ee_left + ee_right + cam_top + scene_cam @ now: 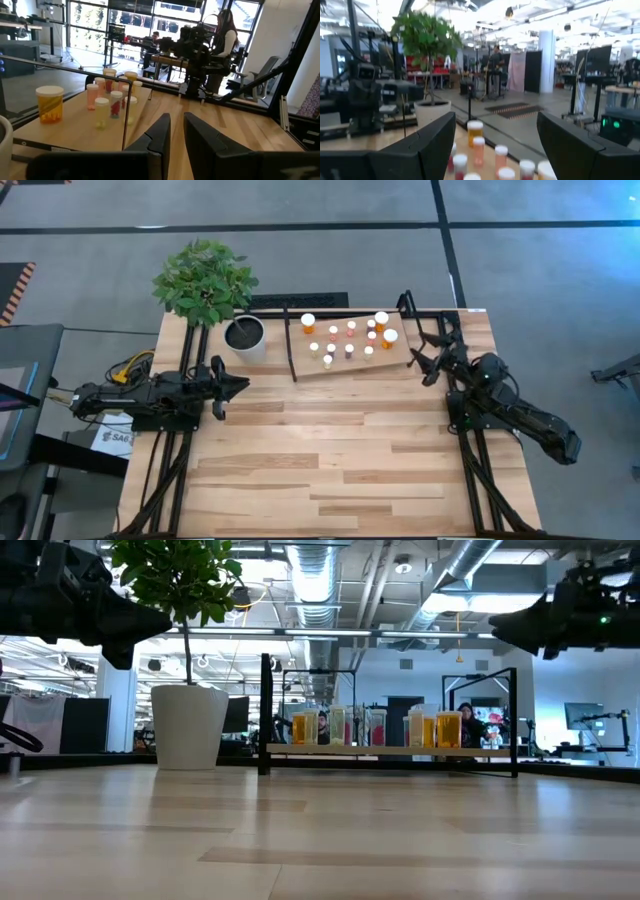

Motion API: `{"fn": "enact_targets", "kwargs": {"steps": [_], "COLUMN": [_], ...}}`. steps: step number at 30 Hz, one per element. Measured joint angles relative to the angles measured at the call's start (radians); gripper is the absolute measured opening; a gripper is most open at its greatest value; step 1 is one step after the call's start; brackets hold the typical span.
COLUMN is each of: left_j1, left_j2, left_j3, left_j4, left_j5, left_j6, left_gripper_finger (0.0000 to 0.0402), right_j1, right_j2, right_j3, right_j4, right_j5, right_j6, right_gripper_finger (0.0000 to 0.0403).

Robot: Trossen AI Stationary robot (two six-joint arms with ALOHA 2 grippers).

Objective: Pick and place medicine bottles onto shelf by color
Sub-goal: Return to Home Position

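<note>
Several medicine bottles with white caps stand upright on the wooden shelf at the table's far middle. Their bodies are orange, pinkish-red or pale; they also show in the low view and the left wrist view. My right gripper hovers just off the shelf's right end, open wide and empty, with the bottles between its fingers in its wrist view. My left gripper hovers over the table's left part, in front of the plant pot, with its fingers close together on nothing.
A white pot with a green plant stands at the shelf's left end. Black metal uprights frame both ends of the shelf. The plank tabletop stretches from the shelf to the near edge. People show in the room beyond the table.
</note>
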Motion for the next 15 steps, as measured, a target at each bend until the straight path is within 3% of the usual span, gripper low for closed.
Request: {"fn": "enact_targets", "kwargs": {"steps": [15], "left_j1": [0.0], "left_j2": [0.0], "left_j3": [0.0], "left_j4": [0.0], "left_j5": [0.0], "left_j6": [-0.001], "left_gripper_finger": [0.0043], "right_j1": [0.001], "right_j2": [0.007], "right_j3": [0.0], "right_j4": [-0.201], "right_j5": [0.003], "right_j6": [0.003], "right_gripper_finger": [0.0301]}}
